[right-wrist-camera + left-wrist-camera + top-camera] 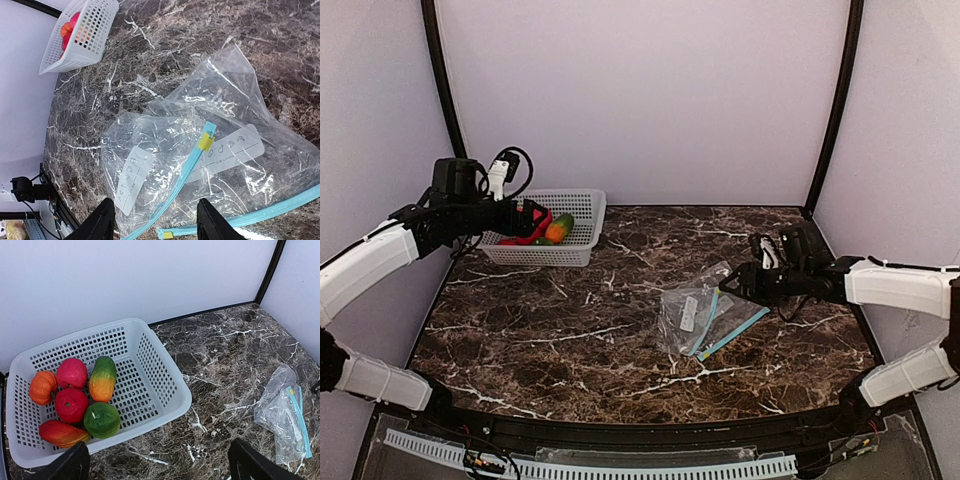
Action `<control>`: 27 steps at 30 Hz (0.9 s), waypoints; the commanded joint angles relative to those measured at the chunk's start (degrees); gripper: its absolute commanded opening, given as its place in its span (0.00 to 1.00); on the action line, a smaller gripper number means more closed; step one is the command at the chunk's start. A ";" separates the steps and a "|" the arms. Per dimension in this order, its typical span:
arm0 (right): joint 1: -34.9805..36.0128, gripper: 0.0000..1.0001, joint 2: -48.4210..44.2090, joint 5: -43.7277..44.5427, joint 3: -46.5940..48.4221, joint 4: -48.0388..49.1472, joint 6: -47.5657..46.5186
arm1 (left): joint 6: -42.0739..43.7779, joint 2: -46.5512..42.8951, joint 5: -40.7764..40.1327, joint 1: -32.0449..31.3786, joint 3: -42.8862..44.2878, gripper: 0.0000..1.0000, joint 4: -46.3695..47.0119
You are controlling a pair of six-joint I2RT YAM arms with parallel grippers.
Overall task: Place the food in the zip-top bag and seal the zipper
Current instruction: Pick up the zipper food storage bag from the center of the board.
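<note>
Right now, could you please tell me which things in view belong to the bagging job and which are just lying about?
Belong to the job:
- toy fruits, six, all in the basket
- zip-top bag, lying flat on the table
- its blue zipper

Just lying about:
- white mesh basket, only holding the fruits
- marble table

Six toy fruits (102, 378) in one white basket (155, 371); one zip-top bag (225, 100), perhaps two overlapping.
</note>
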 commanded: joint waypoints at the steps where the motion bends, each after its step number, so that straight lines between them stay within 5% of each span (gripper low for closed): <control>1: 0.87 0.52 2.96 0.90 0.88 1.34 3.62 | 1.63 -2.30 -3.37 -0.17 -0.16 0.97 0.03; 11: 2.22 0.39 8.73 3.00 4.69 -3.28 4.21 | 0.95 -1.33 -1.37 -0.17 -0.09 0.97 0.05; 27: 6.11 0.38 13.91 2.39 5.49 -1.93 8.61 | 0.92 -1.24 -1.62 -0.17 -0.14 0.97 -0.05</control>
